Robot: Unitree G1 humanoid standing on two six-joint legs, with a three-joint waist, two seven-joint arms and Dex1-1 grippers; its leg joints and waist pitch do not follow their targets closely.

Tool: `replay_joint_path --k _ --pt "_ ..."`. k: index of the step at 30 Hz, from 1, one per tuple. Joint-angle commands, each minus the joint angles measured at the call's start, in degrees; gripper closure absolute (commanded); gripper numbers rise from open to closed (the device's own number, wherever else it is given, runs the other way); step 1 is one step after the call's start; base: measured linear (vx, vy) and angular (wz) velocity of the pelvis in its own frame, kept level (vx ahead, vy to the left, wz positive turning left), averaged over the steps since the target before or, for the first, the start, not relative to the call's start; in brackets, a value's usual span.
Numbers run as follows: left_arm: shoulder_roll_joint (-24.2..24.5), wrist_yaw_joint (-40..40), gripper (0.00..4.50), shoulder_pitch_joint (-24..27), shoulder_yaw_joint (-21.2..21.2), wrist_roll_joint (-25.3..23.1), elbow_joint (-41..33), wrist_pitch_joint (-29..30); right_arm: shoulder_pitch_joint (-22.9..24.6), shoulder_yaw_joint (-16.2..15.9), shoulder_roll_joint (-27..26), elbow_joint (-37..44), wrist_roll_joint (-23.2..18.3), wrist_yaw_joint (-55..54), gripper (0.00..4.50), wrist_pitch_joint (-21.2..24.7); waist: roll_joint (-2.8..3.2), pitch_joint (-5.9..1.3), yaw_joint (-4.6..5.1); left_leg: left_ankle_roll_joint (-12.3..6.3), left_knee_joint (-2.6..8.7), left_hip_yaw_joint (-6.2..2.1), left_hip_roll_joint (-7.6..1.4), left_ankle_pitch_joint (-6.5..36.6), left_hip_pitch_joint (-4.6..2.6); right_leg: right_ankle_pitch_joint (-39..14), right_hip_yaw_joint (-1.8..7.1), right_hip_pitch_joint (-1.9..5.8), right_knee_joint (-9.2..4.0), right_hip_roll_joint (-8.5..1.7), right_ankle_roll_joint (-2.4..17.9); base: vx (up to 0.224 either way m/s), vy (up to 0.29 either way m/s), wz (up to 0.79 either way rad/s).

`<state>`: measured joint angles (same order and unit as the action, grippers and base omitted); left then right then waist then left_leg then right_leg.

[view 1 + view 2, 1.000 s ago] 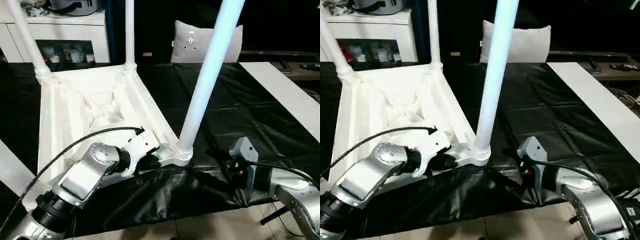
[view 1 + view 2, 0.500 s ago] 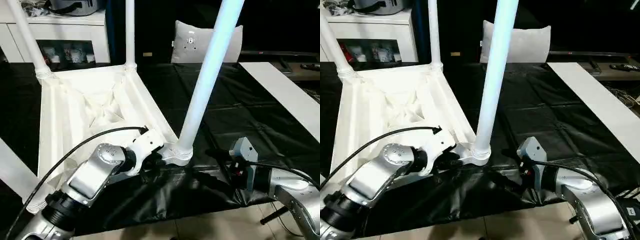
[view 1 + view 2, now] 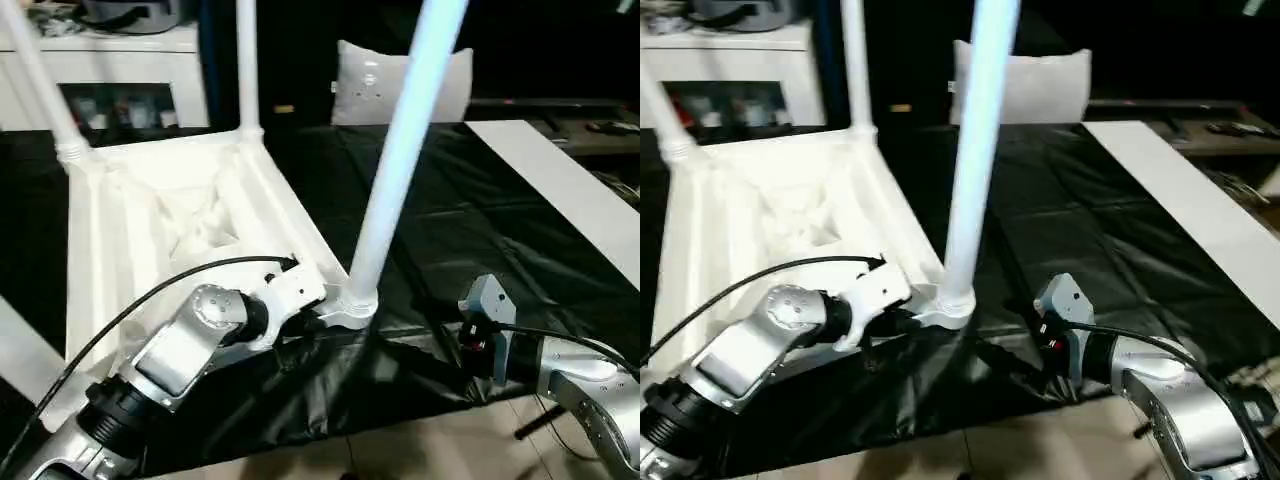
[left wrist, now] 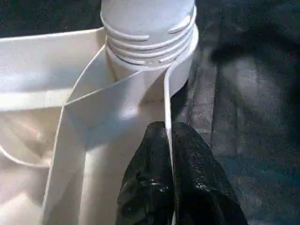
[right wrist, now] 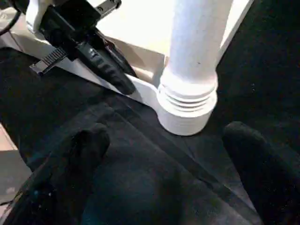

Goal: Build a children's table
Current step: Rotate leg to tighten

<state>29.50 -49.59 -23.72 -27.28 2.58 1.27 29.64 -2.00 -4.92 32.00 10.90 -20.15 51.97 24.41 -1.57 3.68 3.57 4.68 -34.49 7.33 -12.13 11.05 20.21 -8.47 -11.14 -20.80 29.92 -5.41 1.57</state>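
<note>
The children's table top (image 3: 180, 220) lies upside down on the black cloth, ribbed underside up. A long white leg (image 3: 400, 170) stands in the near corner socket (image 3: 352, 305), and two more legs (image 3: 245, 70) rise from the far corners. My left gripper (image 4: 169, 140) is shut on the thin rim of the top, right beside that near socket. My right gripper (image 5: 166, 154) stands open low over the cloth. It faces the socket (image 5: 187, 112) from the other side, its fingers (image 5: 91, 140) apart from it.
A white-grey cushion (image 3: 400, 85) leans at the back. A flat white board (image 3: 560, 190) lies on the cloth at the right. A white cabinet (image 3: 120, 70) stands at the back left. The cloth's near edge hangs over pale floor (image 3: 400, 450).
My left gripper has slid along the rim toward the corner socket and closed on it. The right arm has stayed put. The whole picture has shifted slightly.
</note>
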Motion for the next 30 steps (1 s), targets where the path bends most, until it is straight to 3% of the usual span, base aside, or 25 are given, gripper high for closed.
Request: replay_joint_path --k 1,2,3,4,6,8,9,11,12,14,17,19,23,24,27,30 --pt "1.44 -5.45 4.45 -0.05 -0.15 0.67 -0.92 -8.91 -1.3 1.07 -0.11 -0.26 -1.08 0.7 0.0 -0.65 0.53 -2.67 0.21 0.19 4.89 -1.46 -1.38 33.95 -0.65 -37.93 1.1 2.06 -5.9 -3.93 -2.4 0.0 0.0 0.0" --pt "2.78 -8.56 4.45 0.12 -0.7 1.33 -0.47 -11.4 -1.9 1.0 -0.28 -0.54 -1.93 1.88 0.0 -0.86 0.5 -2.58 0.31 0.49 4.89 -1.39 -1.4 34.02 -0.8 -38.14 1.27 1.83 -5.87 -4.19 -2.03 0.0 0.0 0.0" --pt "4.02 -12.2 4.45 0.04 -1.07 2.37 0.48 -13.22 -2.74 0.57 -0.27 -1.07 -2.75 3.83 0.0 -1.35 0.73 -2.51 0.12 0.56 4.5 -1.21 -1.11 33.87 -1.58 -38.9 1.35 1.18 -6.15 -4.42 -1.61 0.0 0.0 0.0" --pt "4.2 -12.87 4.45 0.0 -1.1 2.59 0.69 -13.46 -2.91 0.45 -0.24 -1.19 -2.86 4.25 0.0 -1.48 0.61 -2.48 0.06 0.39 4.29 -1.0 -0.88 33.47 -1.87 -39.39 1.3 0.87 -6.4 -4.47 -1.4 0.0 0.0 0.0" --pt "4.52 -16.23 4.45 -0.68 -1.03 3.72 2.75 -15.38 -4.11 -0.68 0.23 -2.28 -2.96 7.07 0.0 -2.62 0.77 -2.33 -0.73 0.57 4.31 -1.02 -1.11 32.51 -1.85 -39.01 1.37 1.0 -6.12 -4.55 -0.97 0.0 0.0 0.0" --pt "5.25 -19.55 4.45 -2.13 -2.14 3.05 5.35 -18.59 -5.89 -1.44 -0.07 -4.46 -2.83 9.13 0.0 -4.31 1.03 -2.09 -1.31 0.72 4.42 -0.95 -1.18 33.56 -2.49 -38.43 1.34 0.51 -6.24 -4.33 -0.37 0.0 0.0 0.0" --pt "5.44 -20.76 4.45 -2.79 -2.52 2.79 6.46 -19.83 -6.72 -1.82 -0.1 -5.44 -3.0 10.27 0.0 -4.5 1.16 -2.3 -1.59 1.04 4.86 -1.26 -1.6 34.01 -1.89 -36.98 1.66 1.38 -5.32 -4.44 -0.16 0.0 0.0 0.0" --pt "5.35 -24.06 4.49 -5.01 -3.13 2.5 10.13 -23.36 -9.54 -3.54 -0.04 -9.09 -2.28 13.52 0.18 -5.64 1.28 -2.15 -1.97 1.44 5.32 -1.4 -1.93 35.54 -1.93 -36.04 1.98 1.37 -5.11 -4.43 0.36 0.0 0.0 0.0" --pt "5.21 -24.63 4.5 -5.47 -3.14 2.52 10.93 -24.15 -10.13 -3.91 -0.03 -9.84 -2.18 14.22 0.36 -5.69 1.23 -2.5 -2.29 1.71 5.34 -1.35 -1.84 34.29 -1.75 -34.07 2.7 1.57 -4.56 -4.78 1.62 0.0 0.0 0.0" --pt "4.94 -25.46 4.5 -6.35 -3.24 2.19 12.38 -25.49 -11.24 -4.68 -0.08 -11.21 -1.88 15.64 0.39 -5.93 1.06 -2.63 -2.81 1.39 5.2 -1.07 -1.64 30.97 -1.3 -33.46 3.3 1.55 -4.38 -5.11 2.6 0.0 0.0 0.0" --pt "4.79 -26.92 4.5 -7.39 -3.73 1.62 13.86 -26.95 -12.81 -6.01 -0.17 -13.17 -1.29 17.75 0.73 -6.5 0.97 -3.12 -3.44 0.91 5.19 -0.87 -1.78 26.65 -0.69 -30.68 3.87 1.96 -3.67 -5.14 3.84 0.0 0.0 0.0" --pt "4.03 -27.91 4.5 -8.41 -3.64 0.93 15.7 -28.55 -14.92 -7.64 -0.95 -15.85 -0.35 19.75 0.78 -7.72 0.53 -3.53 -4.07 0.02 5.03 -0.32 -1.63 21.31 0.03 -26.46 4.75 1.89 -2.68 -4.81 5.66 0.0 0.0 0.0" --pt "3.31 -28.65 4.5 -9.26 -3.66 0.66 17.84 -30.25 -17.01 -9.02 -1.97 -19.32 0.74 20.77 1.1 -9.85 0.09 -4.05 -5.48 -1.65 4.58 1.02 -1.54 13.63 0.19 -21.82 6.35 1.43 -1.04 -4.19 8.27 0.0 0.0 0.0" --pt "2.88 -28.93 4.5 -9.58 -3.53 0.63 18.87 -30.86 -18.28 -9.54 -2.82 -21.23 1.14 21.39 1.2 -10.71 0.14 -4.11 -5.95 -1.8 4.45 1.28 -1.67 12.12 -0.13 -19.51 6.69 1.08 -0.56 -3.99 9.43 0.0 0.0 0.0" --pt "2.57 -29.38 4.5 -9.93 -3.58 0.49 19.77 -31.34 -19.95 -10.13 -4.15 -23.4 1.58 22.11 1.53 -11.56 0.12 -4.21 -6.19 -2.2 4.42 1.55 -1.63 10.5 0.2 -16.77 6.85 1.45 0.02 -3.81 10.44 0.0 0.0 0.0" --pt "2.45 -29.55 4.5 -9.95 -3.55 0.43 19.92 -31.36 -20.34 -10.47 -4.34 -23.97 1.53 22.66 1.72 -11.63 0.07 -3.93 -6.45 -1.74 4.61 1.64 -1.7 11.83 0.01 -20.09 6.84 1.41 -0.28 -3.72 9.52 0.0 0.0 0.0"
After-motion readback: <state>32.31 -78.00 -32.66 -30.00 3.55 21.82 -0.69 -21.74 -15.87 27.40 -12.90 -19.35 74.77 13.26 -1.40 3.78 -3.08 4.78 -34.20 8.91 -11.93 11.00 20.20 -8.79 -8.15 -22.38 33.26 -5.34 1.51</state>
